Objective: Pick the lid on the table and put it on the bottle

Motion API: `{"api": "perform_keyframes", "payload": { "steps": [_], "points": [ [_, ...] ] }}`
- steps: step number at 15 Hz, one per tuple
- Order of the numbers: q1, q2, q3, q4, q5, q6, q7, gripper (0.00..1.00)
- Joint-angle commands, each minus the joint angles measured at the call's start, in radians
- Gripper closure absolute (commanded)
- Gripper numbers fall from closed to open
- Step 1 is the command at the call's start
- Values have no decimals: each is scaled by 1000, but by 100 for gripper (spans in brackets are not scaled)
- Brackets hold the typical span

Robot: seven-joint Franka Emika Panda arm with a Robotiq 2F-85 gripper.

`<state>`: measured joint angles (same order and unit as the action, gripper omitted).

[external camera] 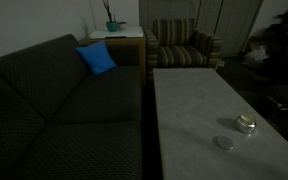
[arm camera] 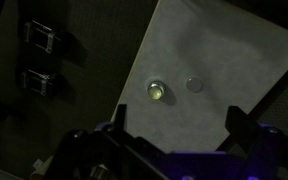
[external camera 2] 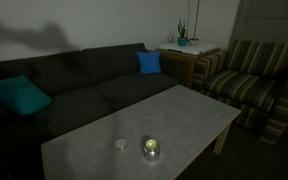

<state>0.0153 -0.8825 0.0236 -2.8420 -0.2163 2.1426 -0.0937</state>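
The lid (external camera: pixel 224 143) is a small flat pale disc lying on the grey table (external camera: pixel 199 100); it also shows in an exterior view (external camera 2: pixel 121 145) and in the wrist view (arm camera: pixel 194 84). The bottle (external camera: pixel 246 124) is a squat glassy container with a yellowish tint, standing close beside the lid; it shows in an exterior view (external camera 2: pixel 151 149) and the wrist view (arm camera: pixel 158 91). My gripper (arm camera: pixel 176 128) is open and empty, high above the table, fingers spread wide. It is not seen in the exterior views.
A dark sofa (external camera: pixel 54 100) with a blue cushion (external camera: pixel 96 58) runs along the table. A striped armchair (external camera: pixel 182 45) and a side table with a plant (external camera: pixel 114 25) stand at the far end. A teal cushion (external camera 2: pixel 16 96) lies on the sofa.
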Motion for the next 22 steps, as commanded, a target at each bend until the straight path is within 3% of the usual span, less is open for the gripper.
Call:
{"api": "perform_keyframes", "payload": {
  "steps": [1,18,22],
  "points": [
    [1,0,0,3,0,-4,0,0],
    [1,0,0,3,0,-4,0,0],
    [-27,71,55,28,-72,42,33,0]
  ]
}}
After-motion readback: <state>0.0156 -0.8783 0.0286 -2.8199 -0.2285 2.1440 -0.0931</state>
